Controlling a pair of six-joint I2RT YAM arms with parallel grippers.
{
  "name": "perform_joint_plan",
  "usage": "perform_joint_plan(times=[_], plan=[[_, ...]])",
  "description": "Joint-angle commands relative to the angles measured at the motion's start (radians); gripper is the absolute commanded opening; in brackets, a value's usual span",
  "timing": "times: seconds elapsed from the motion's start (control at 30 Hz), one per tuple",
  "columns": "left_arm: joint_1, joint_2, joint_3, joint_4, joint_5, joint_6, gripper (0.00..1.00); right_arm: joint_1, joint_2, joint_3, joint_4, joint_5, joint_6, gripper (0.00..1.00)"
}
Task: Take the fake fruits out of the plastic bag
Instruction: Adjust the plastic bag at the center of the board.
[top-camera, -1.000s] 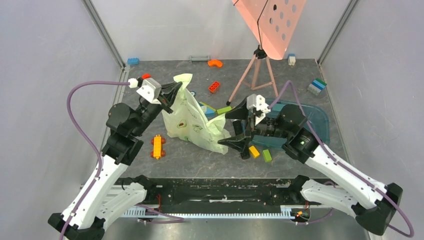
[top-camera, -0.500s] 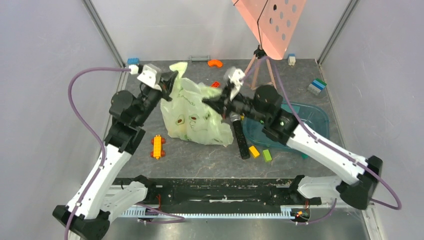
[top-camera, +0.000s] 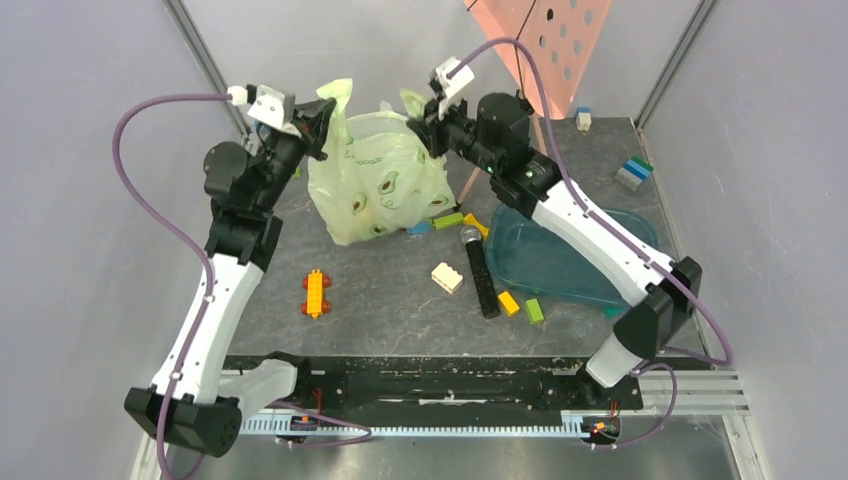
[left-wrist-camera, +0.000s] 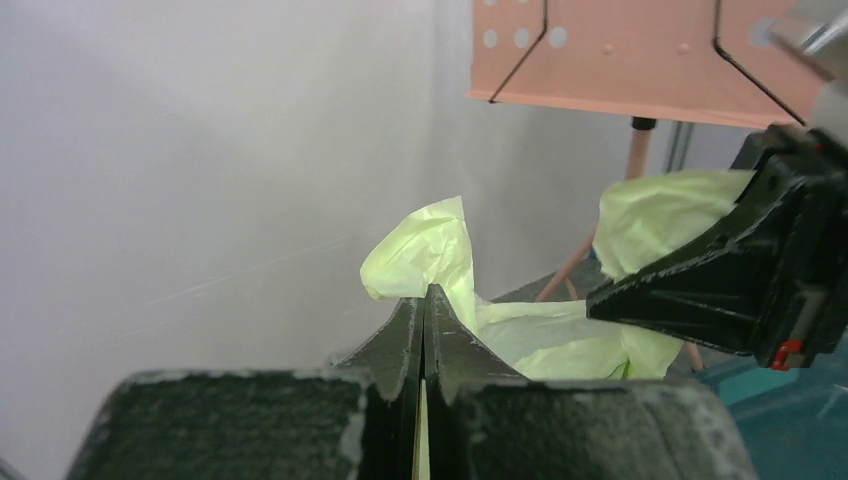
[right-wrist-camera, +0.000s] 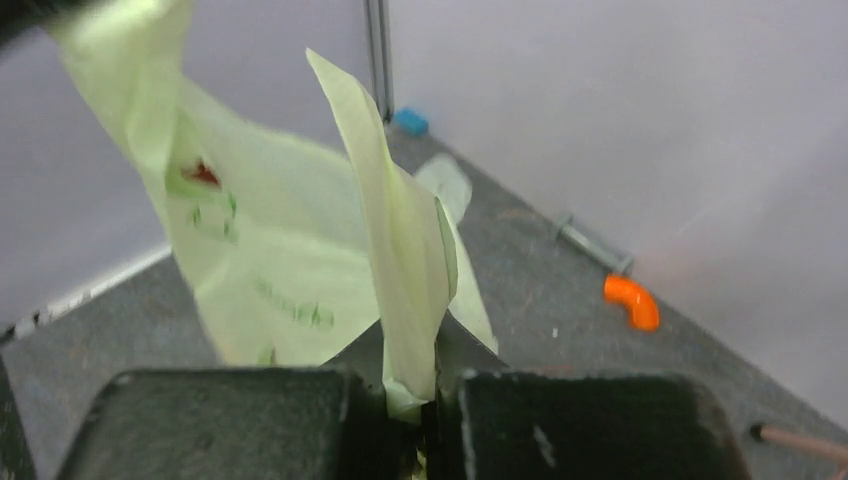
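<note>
**Bag** (top-camera: 380, 180): pale green, crinkly, with small printed marks. It hangs stretched between the two hands at the far side of the desk (top-camera: 390, 320), with one top corner in each. Whether its bottom touches the desk cannot be told.

**Fruits**: cannot be made out through the film.

**Left hand** (top-camera: 318, 112): raised at the bag's left top corner. The jaws are clenched flat on a fold of the film, which sticks up past the fingertips (left-wrist-camera: 425, 305).

**Right hand** (top-camera: 420, 118): raised at the bag's right top corner and facing the left hand. It is clenched on a strip of the film that stands up between the fingers (right-wrist-camera: 400, 410).

**Tray** (top-camera: 640, 240): clear teal, flat on the desk to the right of the bag, under the right arm.

**Black stick** (top-camera: 480, 275): grey round head, lying just left of the tray.

**Loose pieces near the bag:**
- cream brick (top-camera: 447, 277), beside the stick
- yellow brick (top-camera: 508, 302) and green brick (top-camera: 534, 311), at the tray's near edge
- yellow wheeled toy (top-camera: 316, 293), apart to the left
- green bar (top-camera: 448, 221), at the bag's foot

**Pink board** (top-camera: 545, 40): perforated, on a stand behind the right hand.
</note>
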Motion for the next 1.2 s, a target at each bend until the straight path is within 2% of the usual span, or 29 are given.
perform_joint_plan(times=[0.0,0.03,0.07,0.1,0.17,0.23,0.27,0.43,0.63,0.87,1.0,1.17], plan=[[0.005,-0.140,-0.102,0.106,0.074,-0.056,0.02,0.009,-0.160,-0.227,0.057,-0.036,-0.003,0.01],[0.005,-0.183,-0.138,0.108,0.083,-0.070,0.02,0.009,-0.202,-0.299,0.073,-0.036,0.006,0.07],[0.005,-0.220,-0.186,0.114,0.098,-0.086,0.02,0.009,-0.237,-0.360,0.099,-0.035,0.013,0.23],[0.005,-0.263,-0.231,0.126,0.115,-0.104,0.02,0.009,-0.277,-0.428,0.114,-0.034,0.022,0.43],[0.005,-0.338,-0.342,0.149,0.164,-0.115,0.02,0.009,-0.348,-0.536,0.132,-0.012,0.032,0.69],[0.005,-0.409,-0.428,0.165,0.218,-0.117,0.02,0.008,-0.416,-0.618,0.137,0.000,0.032,0.81],[0.005,-0.444,-0.459,0.163,0.235,-0.118,0.02,0.009,-0.450,-0.652,0.136,0.004,0.032,0.83],[0.005,-0.548,-0.537,0.093,0.249,-0.128,0.02,0.009,-0.566,-0.668,0.072,0.004,0.023,0.80],[0.005,-0.630,-0.586,0.048,0.262,-0.137,0.02,0.009,-0.602,-0.552,-0.032,-0.130,0.099,0.77],[0.005,-0.731,-0.655,0.059,0.240,-0.144,0.02,0.062,-0.470,-0.382,-0.104,-0.224,0.204,0.60],[0.004,-0.759,-0.680,0.063,0.227,-0.150,0.02,0.110,-0.337,-0.291,-0.163,-0.221,0.247,0.57],[0.005,-0.778,-0.699,0.069,0.234,-0.163,0.02,0.147,-0.231,-0.268,-0.134,-0.210,0.279,0.55]])
